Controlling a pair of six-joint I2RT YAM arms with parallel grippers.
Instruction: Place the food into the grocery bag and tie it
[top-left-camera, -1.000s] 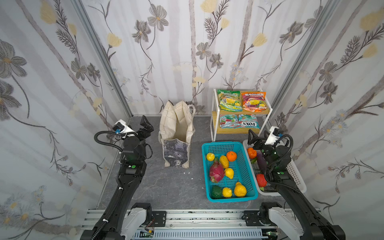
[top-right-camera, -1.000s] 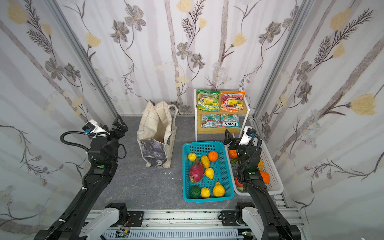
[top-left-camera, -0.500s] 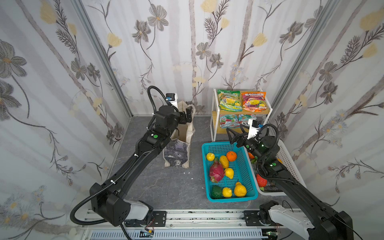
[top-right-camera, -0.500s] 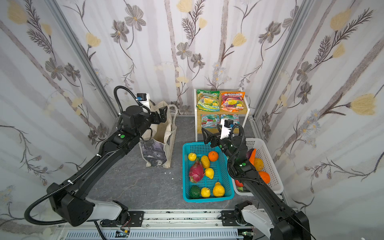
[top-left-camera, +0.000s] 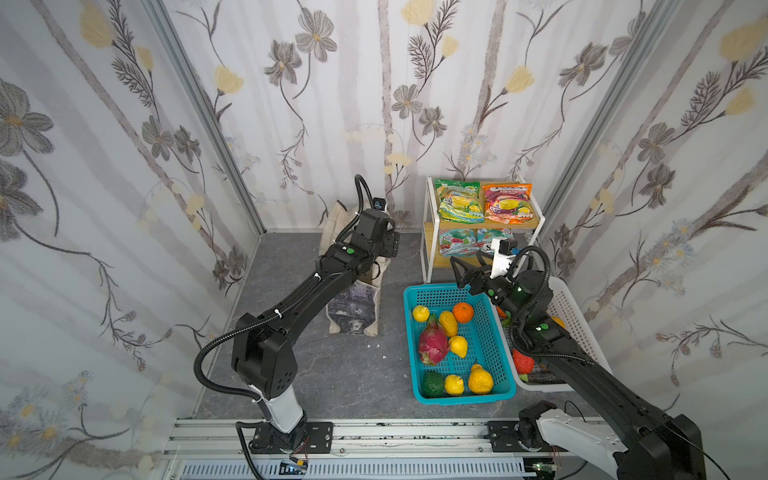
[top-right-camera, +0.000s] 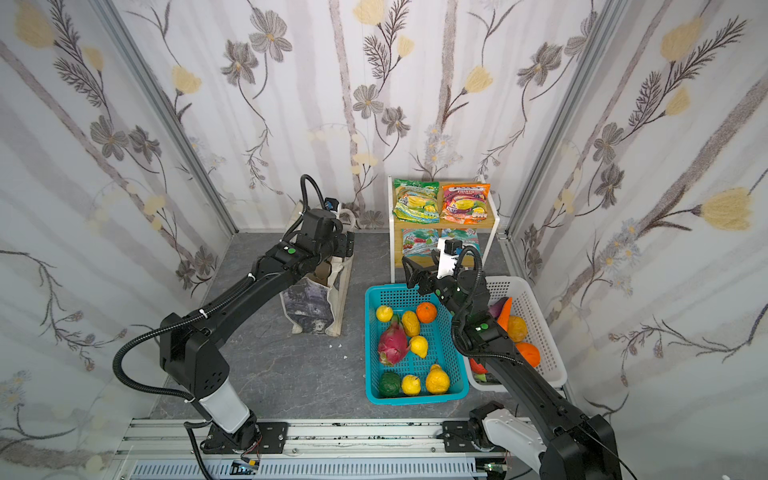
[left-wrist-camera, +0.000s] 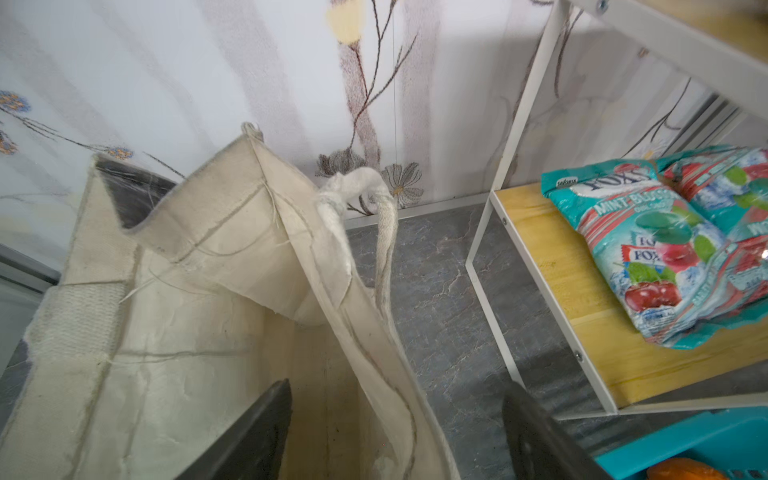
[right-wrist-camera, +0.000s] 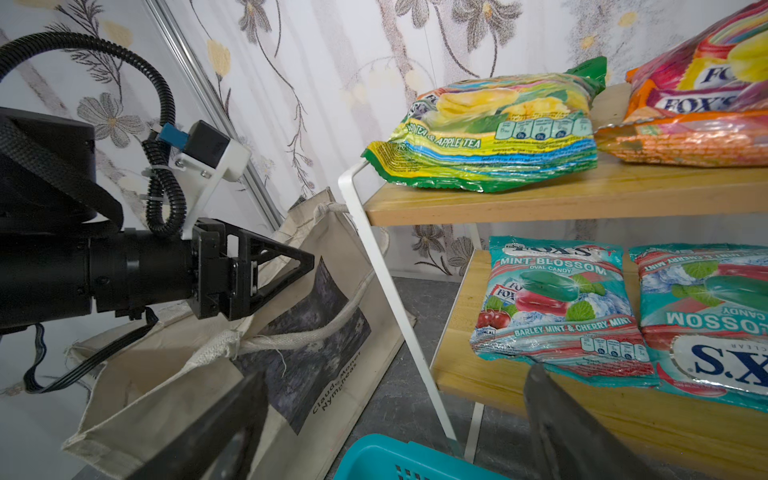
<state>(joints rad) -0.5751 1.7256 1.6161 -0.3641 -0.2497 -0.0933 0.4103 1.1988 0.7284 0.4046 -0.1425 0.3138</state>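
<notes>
The cream grocery bag (top-left-camera: 353, 307) (left-wrist-camera: 187, 291) stands open by the back wall. My left gripper (top-left-camera: 392, 246) (left-wrist-camera: 397, 386) is open at its mouth, one finger inside the bag and the other outside over the floor, with the bag's side wall between them. The food is toy fruit such as a pink dragon fruit (top-left-camera: 432, 345) and an orange (top-left-camera: 462, 311), plus snack packets (top-left-camera: 459, 203) (right-wrist-camera: 557, 299) on a shelf. My right gripper (top-left-camera: 465, 266) (right-wrist-camera: 397, 372) is open and holds nothing, above the teal basket's far edge, facing the shelf and the bag.
The teal basket (top-left-camera: 409, 332) holds the fruit. A white basket (top-left-camera: 582, 316) to its right holds more produce, under my right arm. The white-framed two-tier shelf (top-left-camera: 427, 232) stands at the back, close to the bag. Patterned walls close in three sides.
Both arms have swung in from the sides. The left gripper has reached the bag's mouth, and the right gripper has moved over the teal basket's far edge.
</notes>
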